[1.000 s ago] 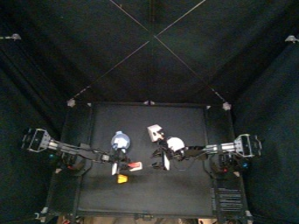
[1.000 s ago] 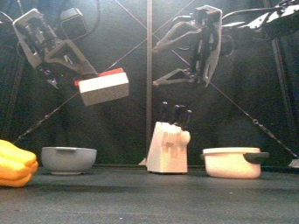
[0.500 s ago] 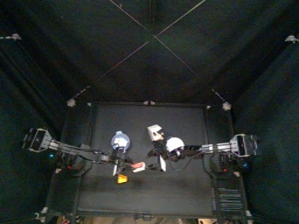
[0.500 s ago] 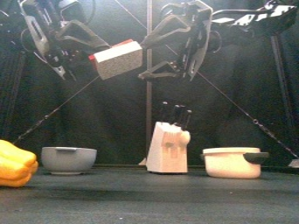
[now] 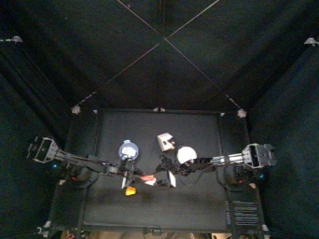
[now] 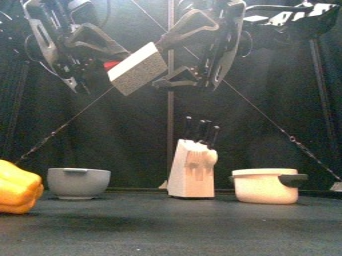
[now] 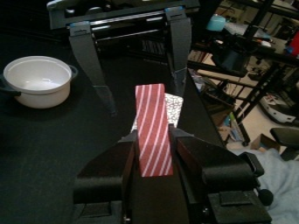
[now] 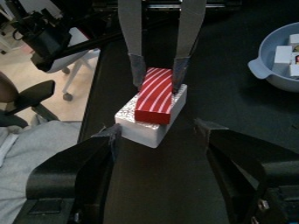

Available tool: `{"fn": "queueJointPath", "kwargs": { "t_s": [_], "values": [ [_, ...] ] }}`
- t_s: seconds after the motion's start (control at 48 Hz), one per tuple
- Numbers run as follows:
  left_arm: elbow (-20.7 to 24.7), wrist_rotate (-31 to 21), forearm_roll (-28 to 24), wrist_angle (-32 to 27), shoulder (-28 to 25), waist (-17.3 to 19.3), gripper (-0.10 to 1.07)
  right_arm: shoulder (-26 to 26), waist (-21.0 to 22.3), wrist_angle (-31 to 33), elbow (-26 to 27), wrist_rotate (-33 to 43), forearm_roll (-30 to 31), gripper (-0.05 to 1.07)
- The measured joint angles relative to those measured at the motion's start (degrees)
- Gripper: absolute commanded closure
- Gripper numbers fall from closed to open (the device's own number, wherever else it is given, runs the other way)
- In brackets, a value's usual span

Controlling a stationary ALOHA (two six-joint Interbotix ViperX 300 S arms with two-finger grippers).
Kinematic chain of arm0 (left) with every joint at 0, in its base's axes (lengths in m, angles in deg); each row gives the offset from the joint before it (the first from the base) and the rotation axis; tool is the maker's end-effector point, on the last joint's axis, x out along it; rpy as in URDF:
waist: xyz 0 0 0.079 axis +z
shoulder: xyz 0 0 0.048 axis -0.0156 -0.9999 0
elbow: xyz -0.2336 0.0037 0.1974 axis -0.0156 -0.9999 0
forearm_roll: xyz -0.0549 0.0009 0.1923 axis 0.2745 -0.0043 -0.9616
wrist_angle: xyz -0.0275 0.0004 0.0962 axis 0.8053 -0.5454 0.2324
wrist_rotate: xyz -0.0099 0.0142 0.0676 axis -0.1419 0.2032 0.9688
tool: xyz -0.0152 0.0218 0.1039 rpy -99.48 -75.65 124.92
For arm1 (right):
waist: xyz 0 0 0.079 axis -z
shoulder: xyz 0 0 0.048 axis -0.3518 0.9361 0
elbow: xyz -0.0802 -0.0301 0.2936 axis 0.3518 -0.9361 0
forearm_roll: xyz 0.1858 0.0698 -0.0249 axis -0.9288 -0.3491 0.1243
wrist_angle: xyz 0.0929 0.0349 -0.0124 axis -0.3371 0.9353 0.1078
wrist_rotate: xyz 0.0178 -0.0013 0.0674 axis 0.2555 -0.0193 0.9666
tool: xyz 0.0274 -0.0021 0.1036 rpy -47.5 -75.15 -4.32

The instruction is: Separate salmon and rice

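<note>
Showing the salmon [image 8: 156, 94], a red striped slab seated on the rice [image 8: 145, 125], held aloft at upper centre of the front view. We see the left gripper [image 7: 155, 150] clamped narrowly on the stacked piece, the right gripper [image 8: 158, 131] spread wide just beside it. We judge both parts light, stiff and smooth, best pinched on their long sides. Below stands the knife block [image 6: 194, 167].

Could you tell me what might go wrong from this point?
The left hand holds the salmon and rice stacked, high above the table: a slip would likely drop both. The right hand is open near the stack; closing on both layers rather than one might squeeze them together instead of separating them.
</note>
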Motion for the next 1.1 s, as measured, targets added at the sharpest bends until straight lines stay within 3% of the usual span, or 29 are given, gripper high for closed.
{"fn": "queueJointPath", "kwargs": {
  "t_s": [0.438,1.104],
  "values": [
    [0.0,0.0,0.0,0.09,-0.97,1.23,0.49,0.0,-0.35,0.0,0.18,0.26,-3.69,0.05],
    [0.0,0.0,0.09,2.99,-0.97,1.41,0.49,0.97,-0.09,0.79,0.44,0.26,-4.13,0.05]
  ]
}}
